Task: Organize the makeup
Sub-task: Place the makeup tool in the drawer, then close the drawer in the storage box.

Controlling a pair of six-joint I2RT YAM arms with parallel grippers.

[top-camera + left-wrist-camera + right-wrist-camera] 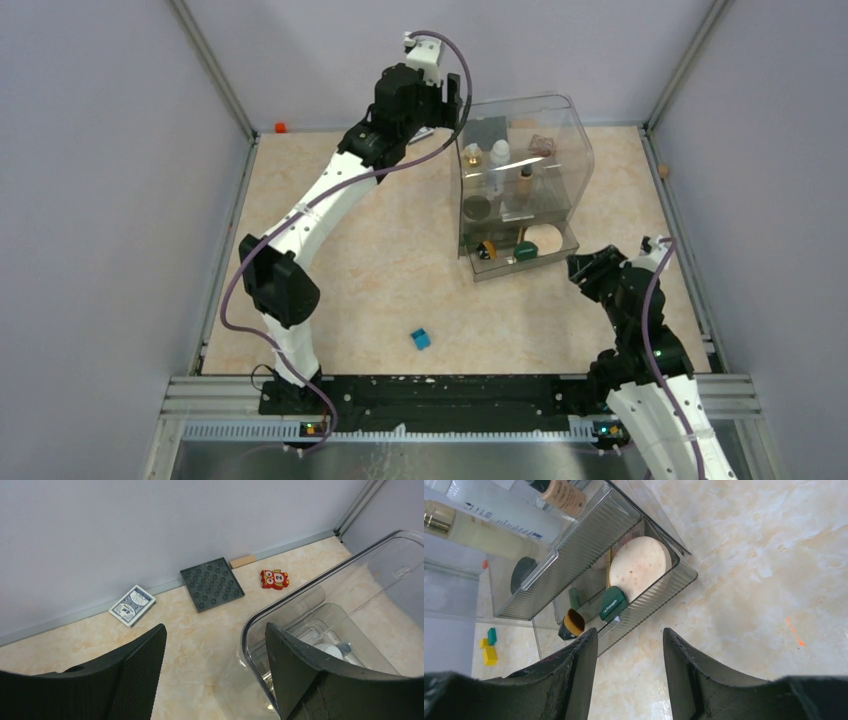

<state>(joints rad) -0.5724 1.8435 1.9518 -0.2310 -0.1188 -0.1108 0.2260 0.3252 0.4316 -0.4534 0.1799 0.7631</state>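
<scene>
Top view: the makeup, gold-capped bottle (472,155) included, sits inside the clear organiser (575,150), right of centre toward the back of the table (380,270)

Left wrist: the left pincer (215,630) is spread and empty beside the curved lid (310,587); grasping its rim to close it looks next

Right wrist: the right pincer (629,632) is spread and empty near the beige disc (640,567)

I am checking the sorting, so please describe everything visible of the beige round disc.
The beige round disc is flat, pale and matte, with faint reddish specks. It lies face up in the low front tray of the clear organizer, close to its ribbed front wall. A small green case overlaps its edge on one side.
</scene>
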